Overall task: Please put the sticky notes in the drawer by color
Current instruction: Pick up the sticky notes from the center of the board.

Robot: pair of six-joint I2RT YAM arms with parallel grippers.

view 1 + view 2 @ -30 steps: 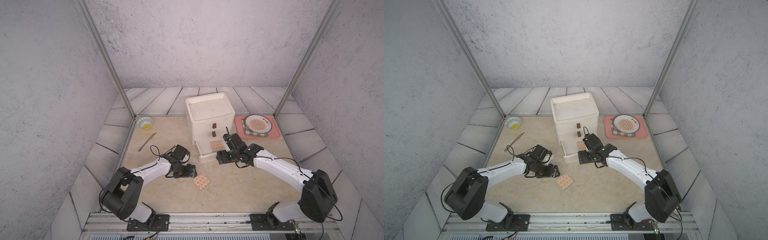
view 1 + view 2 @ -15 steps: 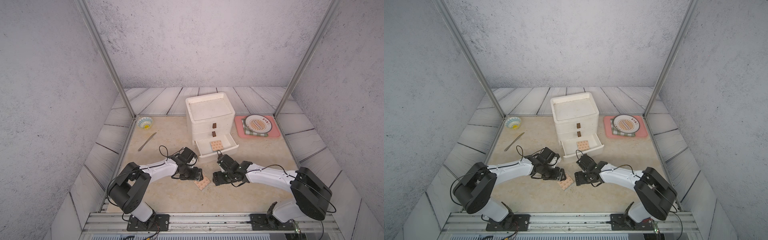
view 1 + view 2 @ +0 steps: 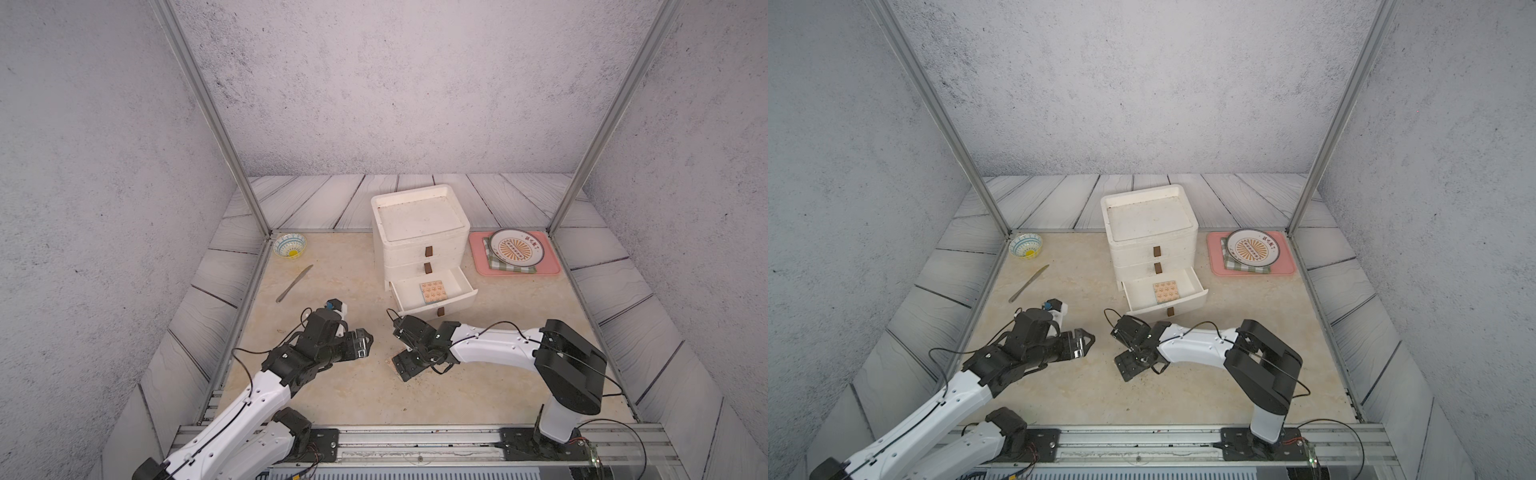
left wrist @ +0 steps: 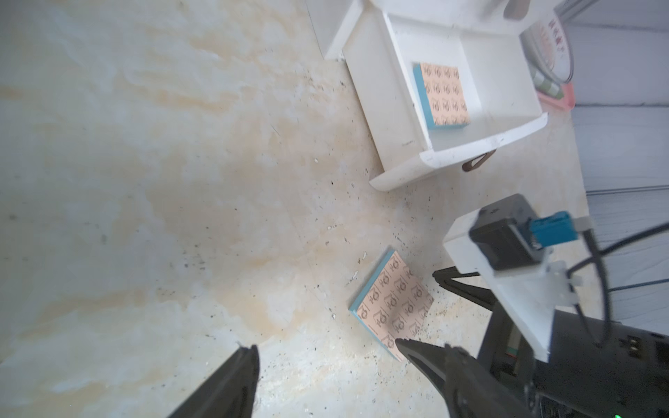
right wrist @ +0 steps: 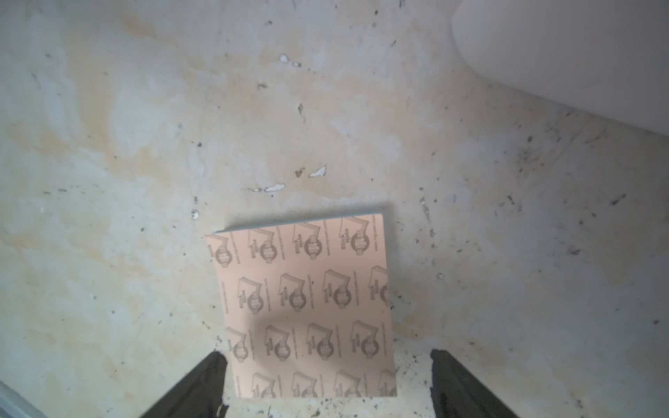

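Observation:
The white drawer [image 3: 419, 232] [image 3: 1150, 232] stands at the back middle with its bottom tray pulled out. One peach printed sticky note [image 3: 433, 291] [image 3: 1166, 291] [image 4: 443, 96] lies inside it. A second peach sticky note [image 4: 392, 304] [image 5: 304, 304] lies flat on the table in front. My right gripper [image 3: 407, 366] [image 3: 1133, 368] [image 5: 327, 360] hangs over it, open, a finger on each side of the pad's near edge. In both top views that gripper hides nearly all of this pad. My left gripper [image 3: 365, 344] [image 3: 1084, 341] [image 4: 325, 345] is open and empty just left of the pad.
A patterned bowl [image 3: 291, 245] and a knife [image 3: 294, 283] lie at the back left. A pink tray [image 3: 548, 266] at the back right carries a plate [image 3: 516, 247] on a green checked cloth [image 3: 498, 266]. Metal frame posts stand at the back corners.
My right gripper has come away from the open drawer and down over the loose peach pad. My left gripper has drawn back to the left, off that pad.

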